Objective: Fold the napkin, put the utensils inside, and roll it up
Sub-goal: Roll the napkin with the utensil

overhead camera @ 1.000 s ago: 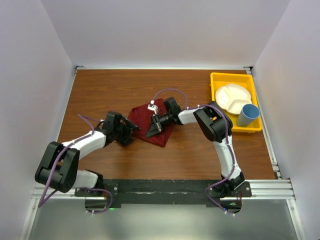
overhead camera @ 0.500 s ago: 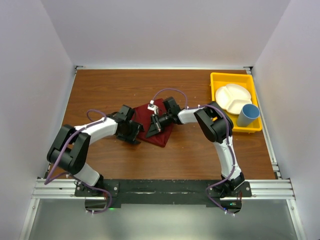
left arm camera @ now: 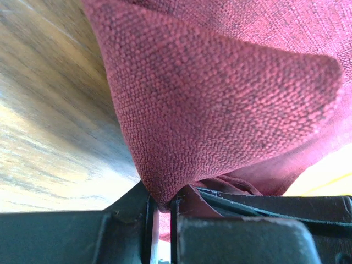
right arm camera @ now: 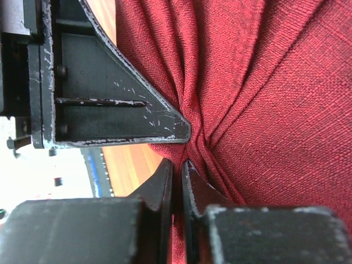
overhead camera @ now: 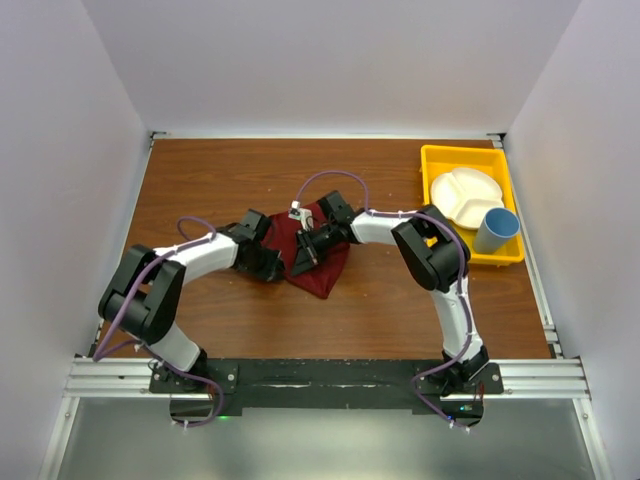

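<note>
Where the brown wooden table [overhead camera: 200,190] shows from above, a dark red woven cloth napkin [overhead camera: 322,270] lies bunched near its middle. The black left gripper [overhead camera: 272,262] has its jaws almost together, pinching a folded corner at the napkin's left edge. The black right gripper [overhead camera: 304,250] reaches in from the right, jaws narrow, nipping a gathered pleat. Well apart, a yellow plastic bin [overhead camera: 436,160] holds a white divided plate [overhead camera: 462,196] and a blue cup [overhead camera: 496,230].
</note>
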### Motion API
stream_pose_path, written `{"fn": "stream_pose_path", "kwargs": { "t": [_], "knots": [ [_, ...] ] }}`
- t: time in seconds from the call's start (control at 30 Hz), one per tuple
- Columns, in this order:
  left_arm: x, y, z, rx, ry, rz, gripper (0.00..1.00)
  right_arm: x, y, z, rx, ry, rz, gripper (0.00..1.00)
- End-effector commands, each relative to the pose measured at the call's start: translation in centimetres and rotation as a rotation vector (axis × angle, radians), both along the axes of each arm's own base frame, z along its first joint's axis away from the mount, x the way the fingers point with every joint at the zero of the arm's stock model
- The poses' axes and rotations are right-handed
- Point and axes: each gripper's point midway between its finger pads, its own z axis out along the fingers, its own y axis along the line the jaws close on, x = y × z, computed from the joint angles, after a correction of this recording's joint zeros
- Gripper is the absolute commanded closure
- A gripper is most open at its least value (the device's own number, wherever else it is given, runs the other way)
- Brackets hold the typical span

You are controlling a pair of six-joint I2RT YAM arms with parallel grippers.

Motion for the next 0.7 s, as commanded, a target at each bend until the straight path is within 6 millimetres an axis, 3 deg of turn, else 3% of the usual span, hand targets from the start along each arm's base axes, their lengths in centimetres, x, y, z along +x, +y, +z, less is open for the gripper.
{"fn": "stream_pose_path", "kwargs": {
  "t": [0.0,0.13,0.2,0.27,0.3,0.37,0.4,0.43,0.47,0.5,0.6,0.67],
  "knots": [
    [-5.2,4.5,-3.8,0.271,0.237,-0.043,1.00,-0.5,-2.9,-2.1,-0.247,-0.116,-0.013,0.79],
    [-5.6,3.5,-2.9,0.237,0.292,-0.078,1.00,-0.1,-2.7,1.2,-0.255,-0.300,-0.015,0.55],
    [-5.6,3.4,-2.6,0.234,0.283,-0.079,1.00,-0.1,-2.9,2.1,-0.247,-0.386,-0.029,0.50],
    [-5.8,3.4,-2.6,0.232,0.288,-0.086,1.00,0.3,-2.3,4.9,-0.225,-0.564,-0.054,0.44],
    [-6.0,3.5,-2.7,0.235,0.292,-0.094,1.00,-0.6,-2.8,4.3,-0.253,-0.612,-0.047,0.42],
    [-6.3,3.0,-2.6,0.206,0.301,-0.110,1.00,-0.8,-1.5,7.0,-0.218,-0.839,-0.069,0.38],
    [-6.7,2.9,-3.0,0.195,0.313,-0.120,1.00,-1.9,-2.7,5.4,-0.259,-0.864,-0.064,0.36],
    [-6.9,2.8,-3.1,0.186,0.325,-0.125,1.00,-2.2,-2.1,6.7,-0.248,-0.962,-0.082,0.33],
    [-7.1,2.7,-3.1,0.177,0.334,-0.131,1.00,-2.1,-1.8,7.1,-0.241,-1.017,-0.102,0.19],
    [-7.1,2.6,-3.2,0.178,0.338,-0.139,1.00,-3.5,-1.6,6.4,-0.251,-1.062,-0.055,0.19],
    [-7.3,2.8,-3.0,0.180,0.340,-0.139,1.00,-3.4,-1.4,6.5,-0.289,-1.173,-0.077,0.19],
    [-7.1,2.9,-2.8,0.186,0.326,-0.137,1.00,-2.3,-2.0,6.3,-0.364,-1.221,-0.129,0.20]
  ]
}}
